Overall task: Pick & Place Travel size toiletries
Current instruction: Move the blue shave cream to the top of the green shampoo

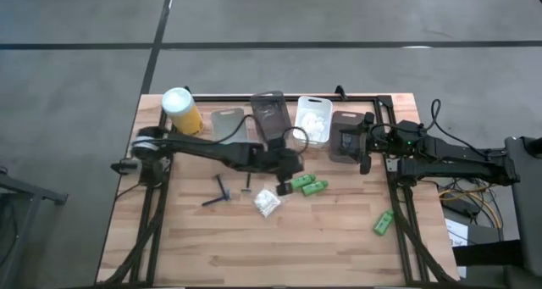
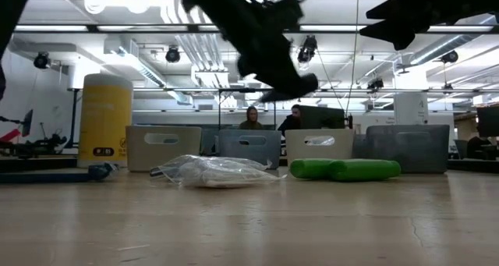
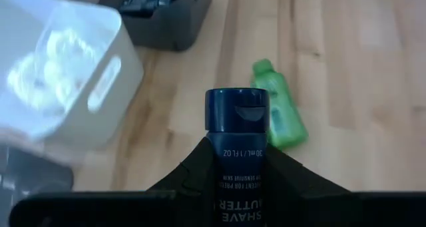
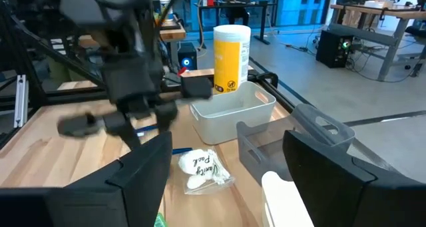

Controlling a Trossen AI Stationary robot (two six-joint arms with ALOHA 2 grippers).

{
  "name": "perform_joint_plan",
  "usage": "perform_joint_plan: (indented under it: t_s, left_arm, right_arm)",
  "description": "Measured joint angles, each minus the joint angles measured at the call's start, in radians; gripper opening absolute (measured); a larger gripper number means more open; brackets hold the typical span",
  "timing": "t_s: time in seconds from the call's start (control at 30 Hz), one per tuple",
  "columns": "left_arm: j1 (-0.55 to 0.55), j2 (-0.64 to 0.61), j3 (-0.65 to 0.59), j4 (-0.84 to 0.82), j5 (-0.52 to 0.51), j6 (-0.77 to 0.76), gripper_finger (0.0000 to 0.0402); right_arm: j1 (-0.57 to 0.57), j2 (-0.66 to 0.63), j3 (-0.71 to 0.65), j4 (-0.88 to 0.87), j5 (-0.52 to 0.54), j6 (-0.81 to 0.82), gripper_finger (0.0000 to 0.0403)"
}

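Note:
My left gripper (image 1: 289, 165) hangs above the table's middle, beside two green tubes (image 1: 309, 186), and is shut on a dark blue shave-butter tube (image 3: 236, 130). A white crinkly packet (image 1: 268, 202) and a dark blue razor (image 1: 222, 191) lie flat on the wood. A third green tube (image 1: 384, 223) lies near the right edge. My right gripper (image 1: 366, 150) is open over the dark grey bin (image 1: 345, 141) and touches nothing. The white bin (image 1: 313, 119) holds white packets. My left gripper pinches the dark blue tube by its body (image 3: 236, 162) between the two fingers (image 3: 193, 170), which lie along its sides. The capped end (image 3: 236, 107) sticks out past the fingertips. The tube is lifted clear of the table, as the low view shows the gripper (image 2: 273, 63) well above it.
A tall yellow canister (image 1: 181, 109) stands at the far left. Four bins line the far edge: grey (image 1: 227, 124), dark clear (image 1: 269, 114), white, dark grey. A small dark item (image 1: 248, 180) lies by the razor. Bare wood stretches along the near side. People sit in the room beyond (image 2: 252, 118).

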Motion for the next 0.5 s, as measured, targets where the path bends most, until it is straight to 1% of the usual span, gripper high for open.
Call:
perform_joint_plan:
  t_s: [0.17, 0.3, 0.4, 0.5]
  left_arm:
    - [0.037, 0.147, 0.144, 0.002, 0.003, 0.161, 0.0090]
    - [0.058, 0.244, 0.233, 0.034, 0.003, 0.297, 0.0090]
    - [0.066, 0.303, 0.275, 0.084, 0.003, 0.378, 0.0090]
    - [0.072, 0.340, 0.283, 0.152, 0.003, 0.421, 0.0090]
  right_arm:
    - [0.000, 0.000, 0.000, 0.000, 0.000, 0.000, 0.0267]
    - [0.000, 0.000, 0.000, 0.000, 0.000, 0.000, 0.0258]
    - [0.000, -0.001, 0.000, 0.000, 0.000, 0.000, 0.0250]
    - [0.000, -0.001, 0.000, 0.000, 0.000, 0.000, 0.0242]
